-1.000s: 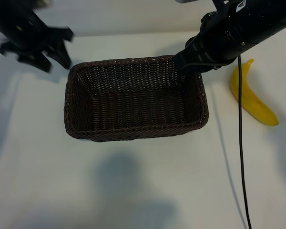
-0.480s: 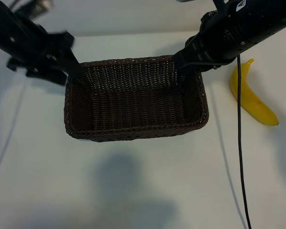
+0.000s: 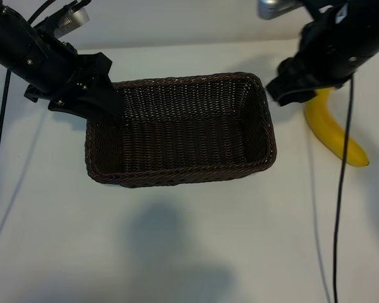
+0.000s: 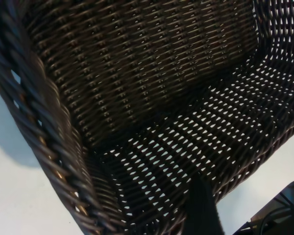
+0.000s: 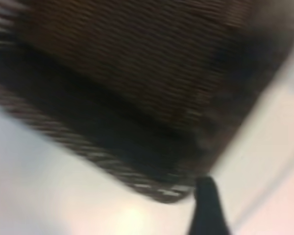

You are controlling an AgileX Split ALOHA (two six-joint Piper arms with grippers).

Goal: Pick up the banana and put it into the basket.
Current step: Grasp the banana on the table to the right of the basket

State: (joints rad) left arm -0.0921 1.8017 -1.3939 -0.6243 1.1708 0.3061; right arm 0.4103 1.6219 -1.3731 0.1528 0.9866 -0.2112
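On the white worktop (image 3: 189,252) you have the basket (image 3: 177,129) sitting mid-scene, dark wicker, nothing in it as far as the exterior and left wrist views show. Your left arm reaches in from the far left, and its left claw (image 3: 98,101) sits at the basket's left end, just over the rim; I can't tell from the frames how far its fingers are spread, and the wrist view looking down into the weave shows only a dark finger tip, nothing held. Your right arm comes in from the far right, right claw (image 3: 290,91) hanging between the basket's right end and the banana (image 3: 335,129), still high above the banana's upper stem end; finger spread not readable here either, and the wrist view is smeared. It carries nothing visible. Banana lies flat on the worktop just right of the basket, apart from it, upper end partly hidden under the arm. Step in hand, as I judge it: the approach to the pick, grasp not yet made. Next you'd need to centre the right claw over the banana's middle, turn it across the curve, go down and close, then lift clear of the rim.
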